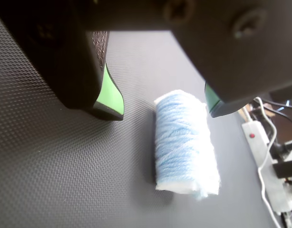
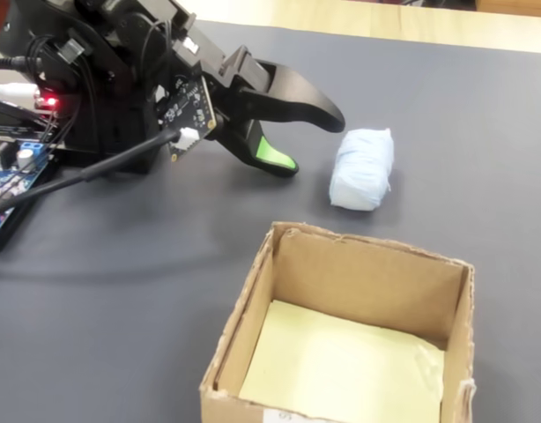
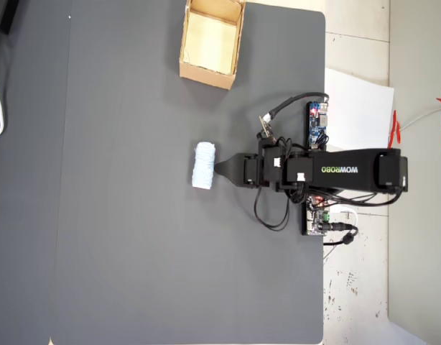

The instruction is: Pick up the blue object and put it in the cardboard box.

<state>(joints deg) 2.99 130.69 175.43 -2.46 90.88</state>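
The blue object (image 1: 184, 142) is a pale blue yarn-like roll lying on its side on the dark mat. My gripper (image 1: 164, 111) is open, and its two green-tipped jaws stand wide apart just short of the roll's long side. In the fixed view the gripper (image 2: 313, 143) sits left of the roll (image 2: 362, 169) and holds nothing. From overhead, the gripper tip (image 3: 219, 169) nearly meets the roll (image 3: 205, 166). The cardboard box (image 2: 367, 251) stands open, showing a pale yellow floor with nothing on it. Overhead, the box (image 3: 206, 74) is at the far top of the mat.
The arm's base, cables and a blue circuit board (image 2: 6, 185) crowd the left side of the fixed view. A white power strip (image 1: 260, 147) lies beyond the mat's edge. White paper (image 3: 357, 108) sits off the mat at the right.
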